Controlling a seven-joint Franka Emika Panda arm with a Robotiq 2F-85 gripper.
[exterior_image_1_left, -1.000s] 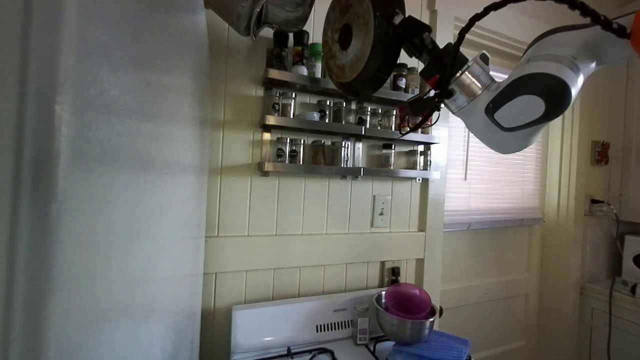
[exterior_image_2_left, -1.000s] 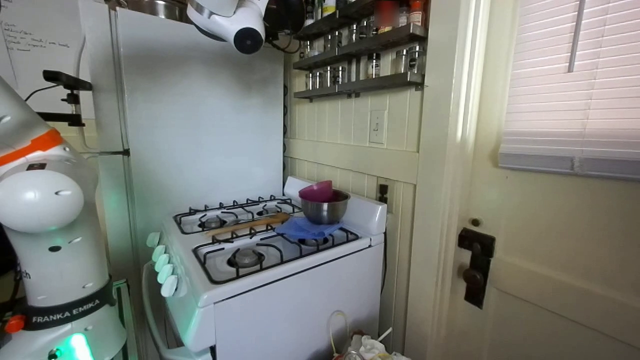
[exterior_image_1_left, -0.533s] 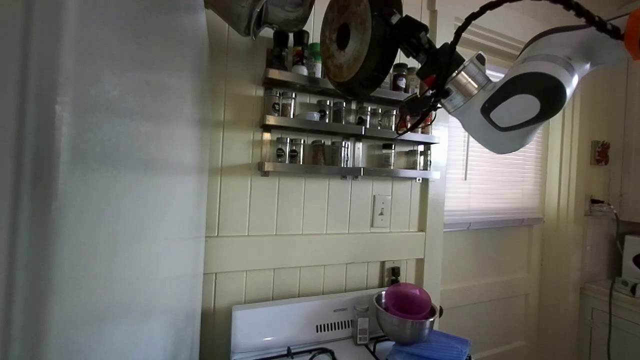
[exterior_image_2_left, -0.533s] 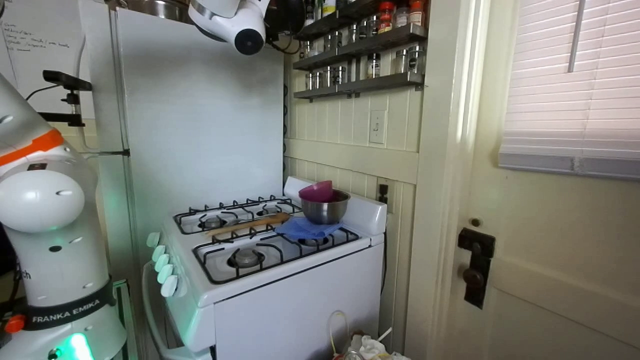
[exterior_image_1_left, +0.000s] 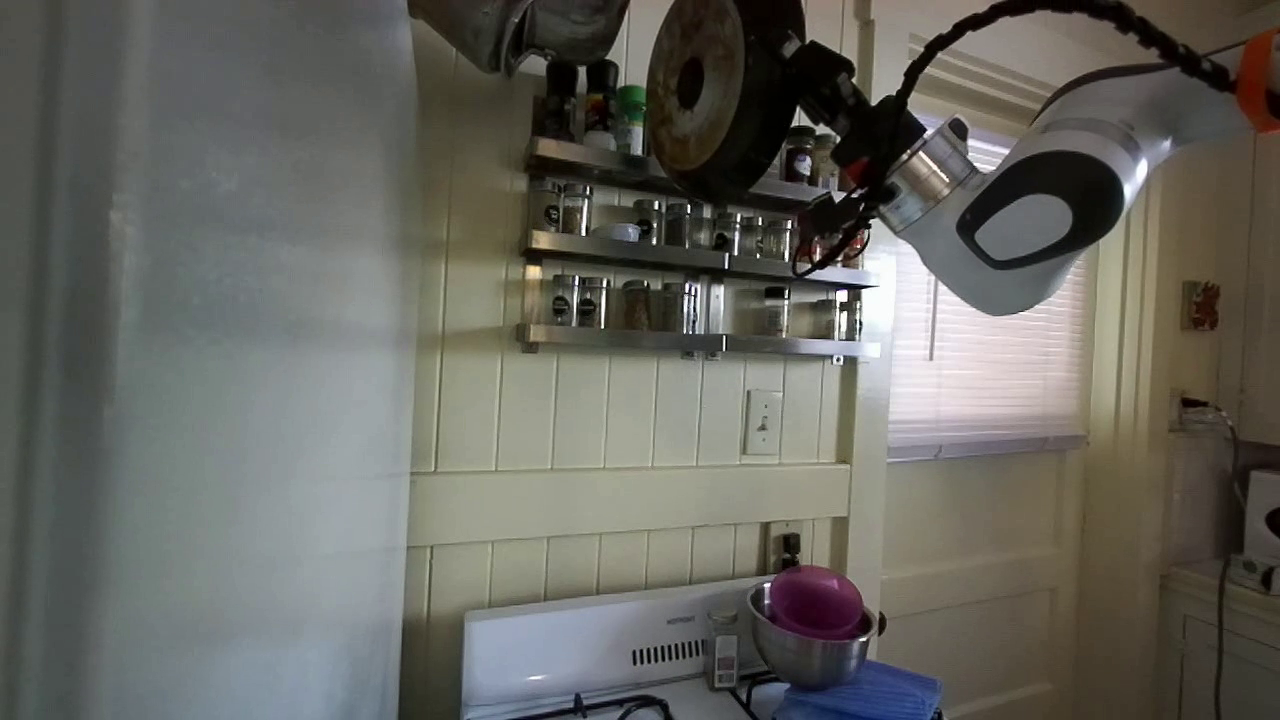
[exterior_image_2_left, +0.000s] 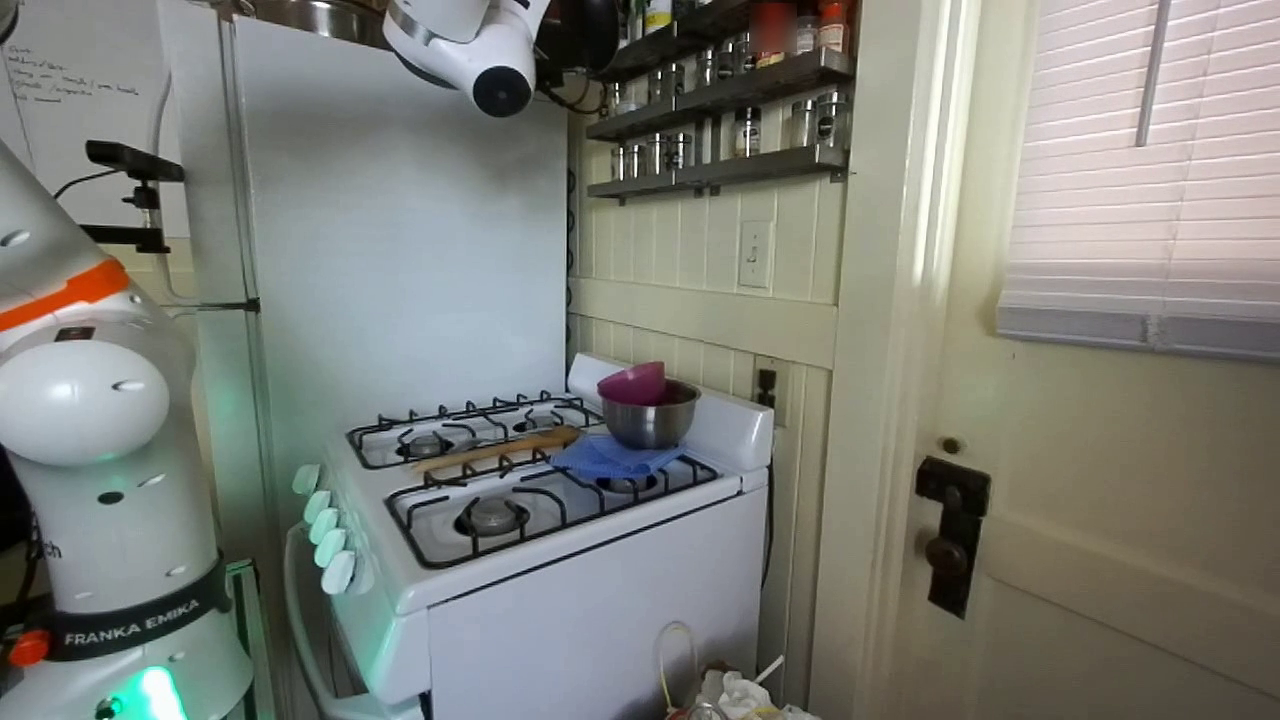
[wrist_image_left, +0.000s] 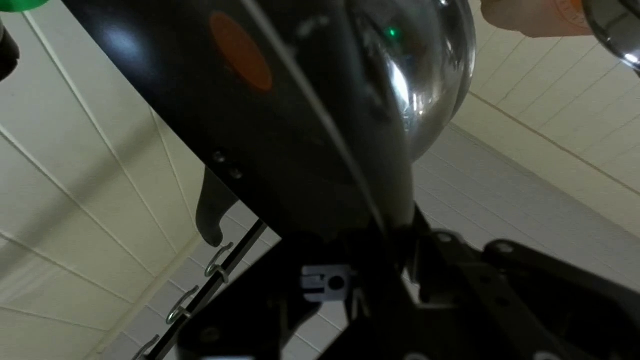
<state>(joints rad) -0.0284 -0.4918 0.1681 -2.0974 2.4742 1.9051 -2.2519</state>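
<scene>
A dark round pan (exterior_image_1_left: 695, 95) hangs in the air in front of the spice shelves, its worn brown base facing left in an exterior view. My gripper (exterior_image_1_left: 795, 50) is at its right side and shut on it. In an exterior view the pan (exterior_image_2_left: 592, 35) is cut by the top edge, and the arm mostly hides the gripper. In the wrist view the dark pan (wrist_image_left: 260, 125), with an orange oval mark, runs down between the fingers of my gripper (wrist_image_left: 377, 235). A shiny rounded metal vessel (wrist_image_left: 435, 85) shows just behind it.
A rail with hooks (wrist_image_left: 217, 267) and a dark handle (wrist_image_left: 212, 215) are near the pan. Metal shelves (exterior_image_1_left: 630, 245) hold several jars. Metal vessels (exterior_image_1_left: 540, 30) hang top left. Below is a stove (exterior_image_2_left: 590, 560) with a steel bowl (exterior_image_2_left: 650, 425), pink bowl (exterior_image_2_left: 632, 385) and blue cloth (exterior_image_2_left: 610, 457); a fridge (exterior_image_2_left: 400, 230) adjoins.
The arm has shifted slightly left and down in an exterior view, and slightly right and down in an exterior view. The pan has moved only a little with it and stays in the gripper.
</scene>
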